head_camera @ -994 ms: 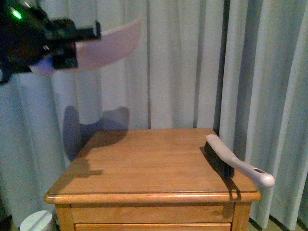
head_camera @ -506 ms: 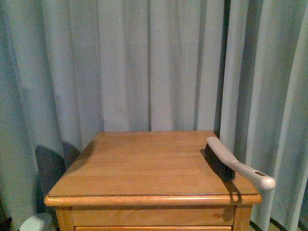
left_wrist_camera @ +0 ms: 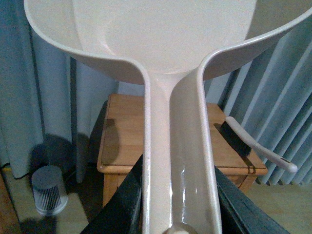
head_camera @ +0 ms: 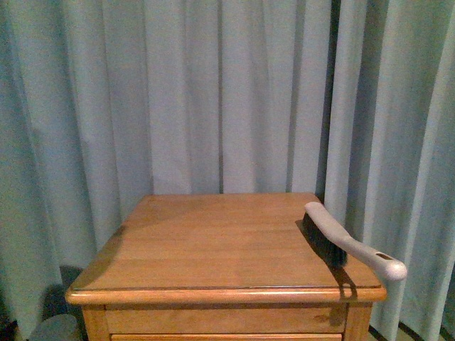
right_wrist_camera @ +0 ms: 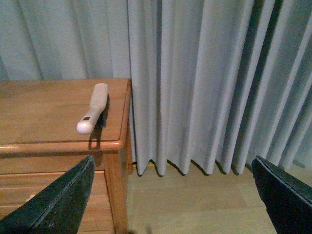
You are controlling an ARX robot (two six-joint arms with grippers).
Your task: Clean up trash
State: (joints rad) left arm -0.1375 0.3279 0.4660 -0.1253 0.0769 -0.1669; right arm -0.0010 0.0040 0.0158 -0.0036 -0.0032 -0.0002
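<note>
While clamping the left gripper (left_wrist_camera: 178, 207) on the dustpan (left_wrist_camera: 165, 44) handle, holds the right gripper (right_wrist_camera: 170, 195) spread wide apart (brush (head_camera: 333, 238) lying lower right on the table (head_camera: 213, 245)).

Brush (head_camera: 333, 231) on table's (head_camera: 213, 245) right edge; curtain (head_camera: 213, 92) behind

The trash, a crumpled paper wad, shows in no view: neither on the table (head_camera: 213, 245) nor in the part of the dustpan (left_wrist_camera: 165, 44) bowl that the left wrist view takes in. Where it lies cannot be told.
</note>
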